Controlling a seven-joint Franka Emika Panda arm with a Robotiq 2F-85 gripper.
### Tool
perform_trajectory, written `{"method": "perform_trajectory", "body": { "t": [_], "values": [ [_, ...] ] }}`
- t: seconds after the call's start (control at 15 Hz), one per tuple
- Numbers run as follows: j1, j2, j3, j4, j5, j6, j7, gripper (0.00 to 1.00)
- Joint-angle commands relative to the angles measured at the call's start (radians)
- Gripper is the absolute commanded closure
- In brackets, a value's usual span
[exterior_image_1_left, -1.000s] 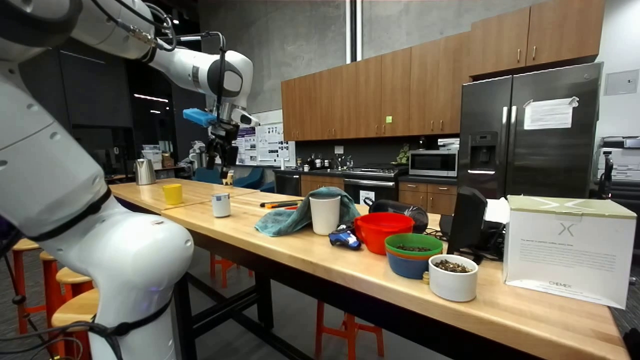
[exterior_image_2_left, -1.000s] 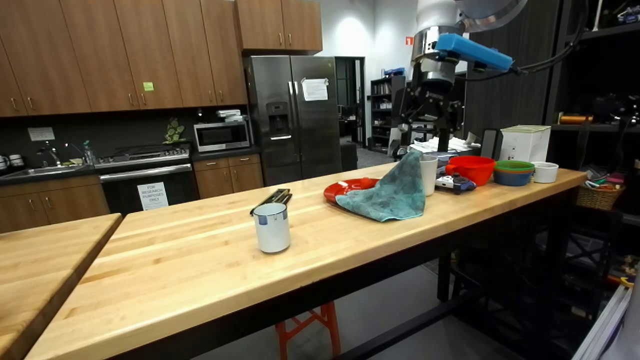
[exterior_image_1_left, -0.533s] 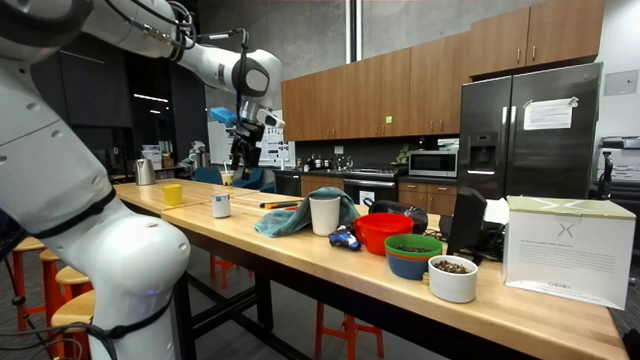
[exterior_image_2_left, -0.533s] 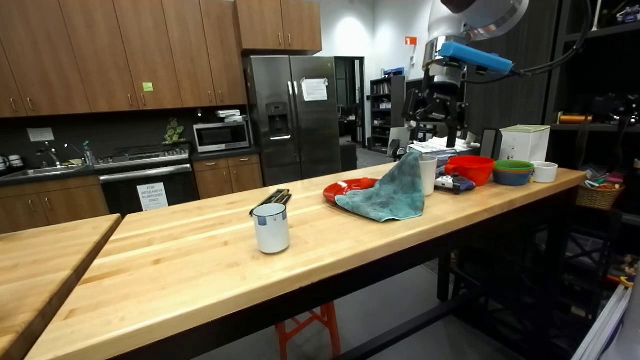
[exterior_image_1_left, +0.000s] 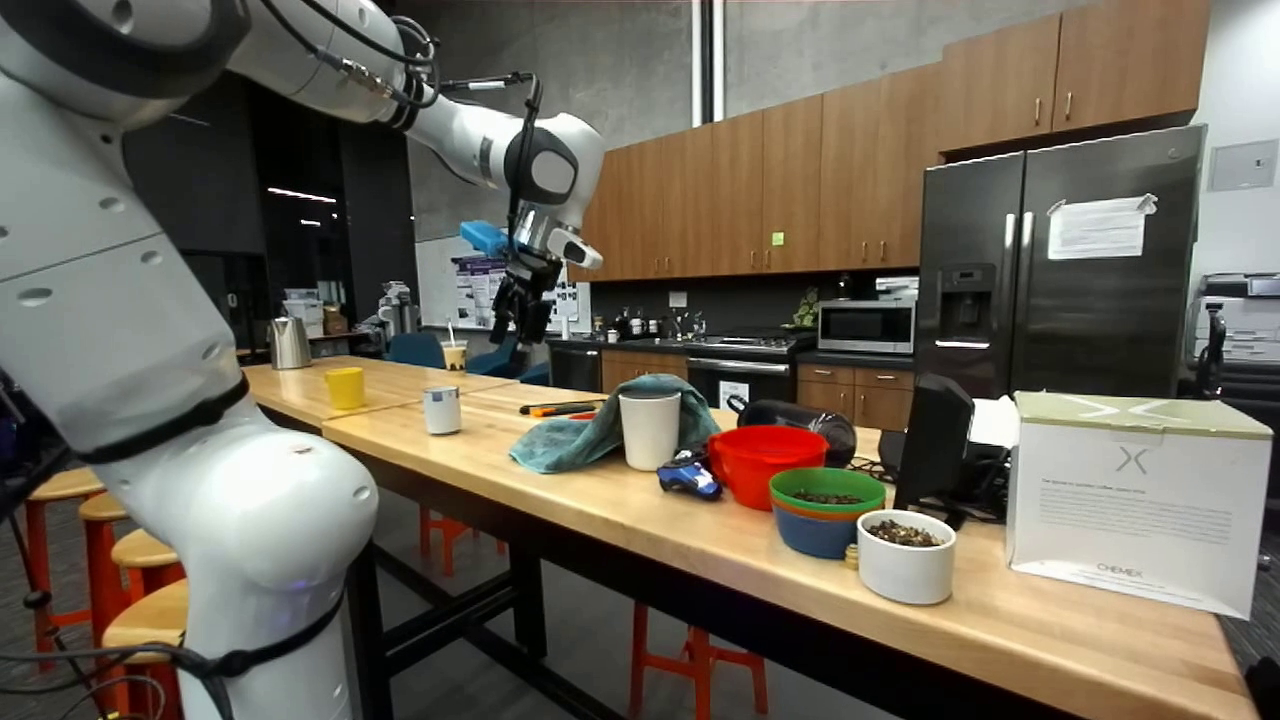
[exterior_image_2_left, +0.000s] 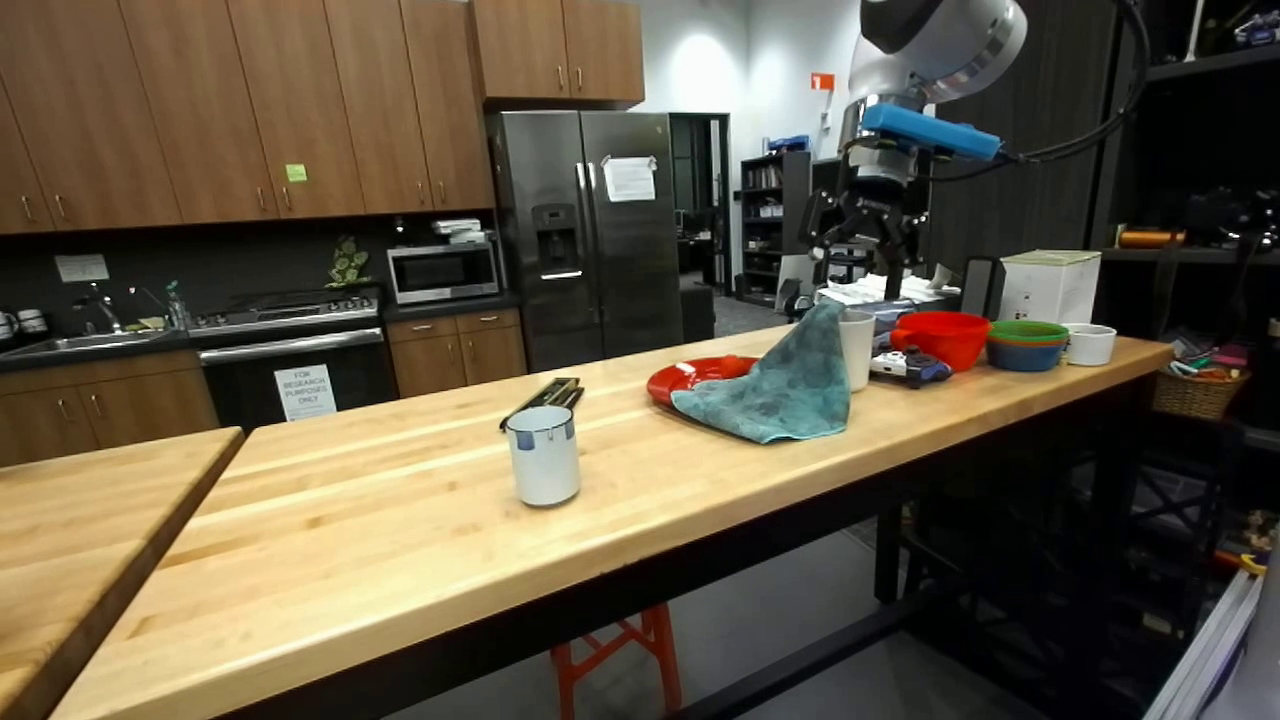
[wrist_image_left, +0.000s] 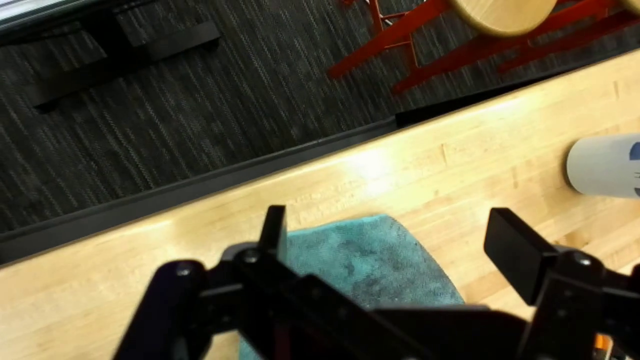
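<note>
My gripper (wrist_image_left: 386, 225) is open and empty in the wrist view, its two black fingers wide apart. It hangs in the air above the table in both exterior views (exterior_image_1_left: 522, 310) (exterior_image_2_left: 856, 270) and touches nothing. A teal towel (wrist_image_left: 360, 260) lies below and shows between the fingers. In both exterior views the towel (exterior_image_1_left: 560, 445) (exterior_image_2_left: 780, 395) leans against a tall white cup (exterior_image_1_left: 650, 430) and partly covers a red plate (exterior_image_2_left: 690, 378). A white mug with blue patches (exterior_image_2_left: 545, 465) stands apart from the towel; it also shows at the right of the wrist view (wrist_image_left: 605, 165).
A blue controller (exterior_image_1_left: 690, 475), a red bowl (exterior_image_1_left: 765, 465), stacked coloured bowls (exterior_image_1_left: 827, 530), a white bowl of dry bits (exterior_image_1_left: 905, 570) and a white box (exterior_image_1_left: 1140, 500) stand along the table. Dark tools (exterior_image_2_left: 545, 397) lie behind the mug. A yellow mug (exterior_image_1_left: 345, 388) stands farther off.
The arm and gripper have swung right in an exterior view, with the gripper turning a little. The gripper stays raised. The things on the table have not moved.
</note>
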Motion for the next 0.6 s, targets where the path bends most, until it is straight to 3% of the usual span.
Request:
{"method": "perform_trajectory", "body": {
  "t": [0.0,0.53],
  "values": [
    [-0.008,0.035,-0.006,0.040,0.012,-0.032,0.004,0.00],
    [-0.008,0.051,-0.006,0.059,0.016,-0.037,0.016,0.00]
  ]
}}
